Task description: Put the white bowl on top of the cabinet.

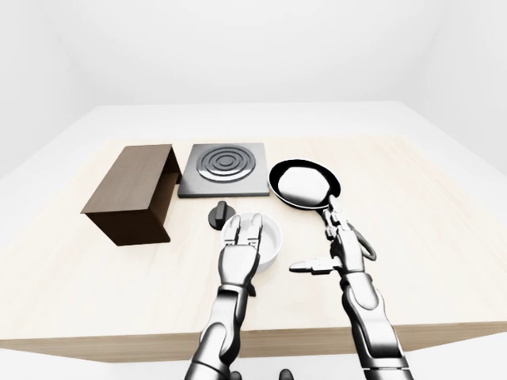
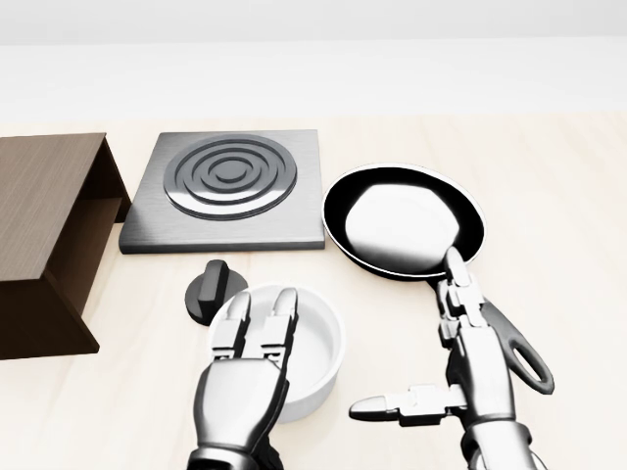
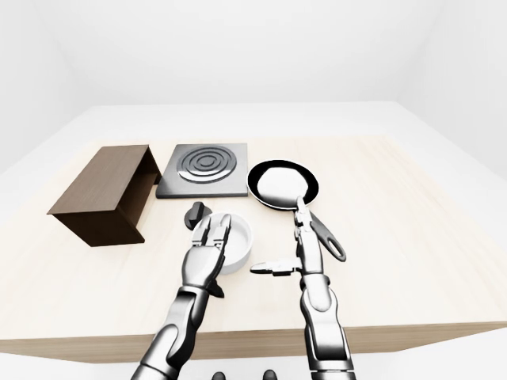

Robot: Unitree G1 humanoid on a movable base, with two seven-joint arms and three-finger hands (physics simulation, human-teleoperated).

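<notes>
White bowl [image 2: 312, 354] is sitting upright on the light wooden table [image 2: 549, 176], partly hidden under the left hand [image 2: 245, 377]. Left hand is hovering over the bowl's left rim with its fingers [image 2: 281, 318] extended and unclenched, reaching across the rim toward the top of the head view; whether they are touching the rim cannot be told. Nothing is gripped.

Just beyond the left fingertips, up and to the left, a black knob [image 2: 208, 287] is lying close to the bowl's edge, apart from it. Further up, the square stove plate [image 2: 227, 189] is lying flat. Well to the left of the hand, the dark brown cabinet [image 2: 44, 220] is standing with its flat top bare and its open side facing the stove.

Right hand [image 2: 460, 367] is resting open to the right of the bowl, thumb pointing toward it, fingers stretched along the handle of the black frying pan [image 2: 404, 222]. Open table is showing between the bowl and the cabinet, and along the near edge in the left-eye view.
</notes>
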